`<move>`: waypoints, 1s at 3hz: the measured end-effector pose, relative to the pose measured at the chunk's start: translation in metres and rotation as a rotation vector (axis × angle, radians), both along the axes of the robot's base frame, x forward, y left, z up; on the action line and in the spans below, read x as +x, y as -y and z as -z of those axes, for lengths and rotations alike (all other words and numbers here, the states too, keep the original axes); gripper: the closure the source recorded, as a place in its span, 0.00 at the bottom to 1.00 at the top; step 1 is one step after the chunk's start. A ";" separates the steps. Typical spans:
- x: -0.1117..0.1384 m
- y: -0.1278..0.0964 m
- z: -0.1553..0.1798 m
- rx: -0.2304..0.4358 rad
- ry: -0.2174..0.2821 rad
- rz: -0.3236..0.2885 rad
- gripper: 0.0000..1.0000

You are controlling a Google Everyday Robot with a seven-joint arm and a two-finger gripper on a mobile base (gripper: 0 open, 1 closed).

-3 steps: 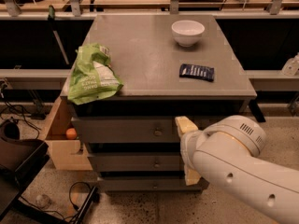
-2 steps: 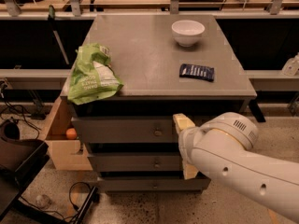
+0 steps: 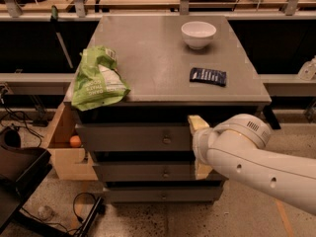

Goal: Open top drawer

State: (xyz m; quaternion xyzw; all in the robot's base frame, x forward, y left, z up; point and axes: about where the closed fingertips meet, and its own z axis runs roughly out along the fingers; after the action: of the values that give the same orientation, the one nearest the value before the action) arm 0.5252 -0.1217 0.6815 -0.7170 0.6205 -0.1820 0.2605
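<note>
The top drawer (image 3: 133,137) is the uppermost of three grey drawer fronts in the cabinet, with a small round knob (image 3: 167,140) at its centre. A dark gap shows between it and the cabinet top. My gripper (image 3: 200,146) is at the right part of the drawer fronts, right of the knob and not on it. Its two pale fingers stand apart, one (image 3: 197,123) at the top drawer's upper edge and one (image 3: 203,170) by the second drawer (image 3: 143,173). The white arm (image 3: 256,157) comes in from the lower right.
On the grey cabinet top (image 3: 158,53) lie a green chip bag (image 3: 98,80), a white bowl (image 3: 198,33) and a dark blue packet (image 3: 208,76). A pale wooden box drawer (image 3: 66,152) with an orange fruit (image 3: 75,141) stands out at the left. Cables lie on the floor.
My gripper has shifted slightly down and in toward the drawer fronts. The drawers and the things on top have not moved.
</note>
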 end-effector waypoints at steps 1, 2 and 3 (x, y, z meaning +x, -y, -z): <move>0.018 0.000 0.007 0.011 -0.009 0.023 0.00; 0.034 0.000 0.009 0.004 -0.031 0.057 0.00; 0.040 0.003 0.019 0.001 -0.092 0.106 0.00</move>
State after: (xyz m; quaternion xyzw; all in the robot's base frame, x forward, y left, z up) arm 0.5654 -0.1248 0.6622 -0.6907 0.6689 -0.1620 0.2220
